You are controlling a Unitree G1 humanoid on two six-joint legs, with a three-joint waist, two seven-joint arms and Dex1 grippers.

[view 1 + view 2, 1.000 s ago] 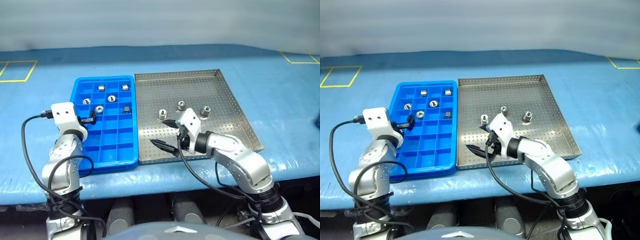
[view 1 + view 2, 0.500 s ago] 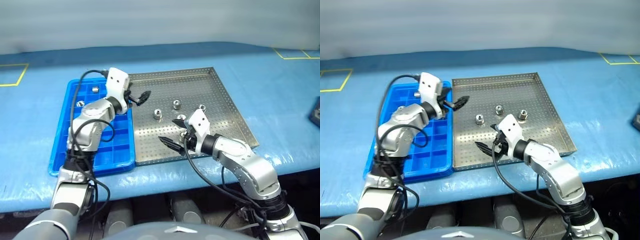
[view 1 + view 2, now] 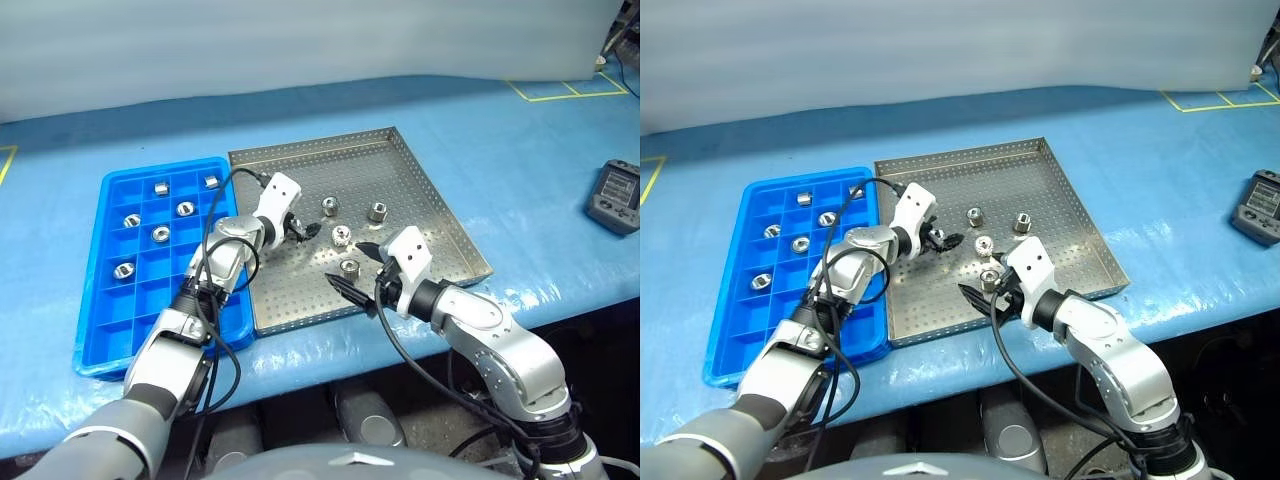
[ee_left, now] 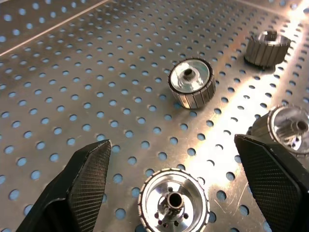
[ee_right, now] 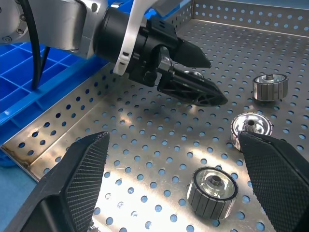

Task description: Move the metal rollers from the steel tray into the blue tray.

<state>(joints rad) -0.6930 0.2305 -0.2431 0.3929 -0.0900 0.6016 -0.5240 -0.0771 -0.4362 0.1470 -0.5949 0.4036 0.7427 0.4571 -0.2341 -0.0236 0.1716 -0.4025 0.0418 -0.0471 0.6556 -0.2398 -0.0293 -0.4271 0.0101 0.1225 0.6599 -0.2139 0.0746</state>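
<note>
Both arms are over the steel tray (image 3: pixel 420 190), which sits on the blue table (image 3: pixel 520 150) just right of the blue tray (image 3: pixel 100 330).

Five metal rollers (image 3: pixel 340 235) are in the steel tray, loosely clustered around its middle. Six more sit in the far cells of the blue tray, one per cell as far as I can make out; the near cells there are partly covered by the left arm and its cable.

The left gripper (image 3: pixel 306 232) reaches in from the blue tray side, jaws spread wide and holding nothing. From its wrist view a roller lies on the tray floor right between the two fingers (image 4: pixel 87 179), not touching either one, and that roller is cut off at the picture's edge. Another one beside the other finger is half hidden behind it.

The right gripper (image 3: pixel 352 268) hovers over the near part of the steel tray, jaws also wide apart and empty. Its wrist view shows three rollers ahead of it plus the left gripper's fingers.

A dark handheld device (image 3: pixel 612 197) lies on the table far off to the right, partly cut off by the frame.
</note>
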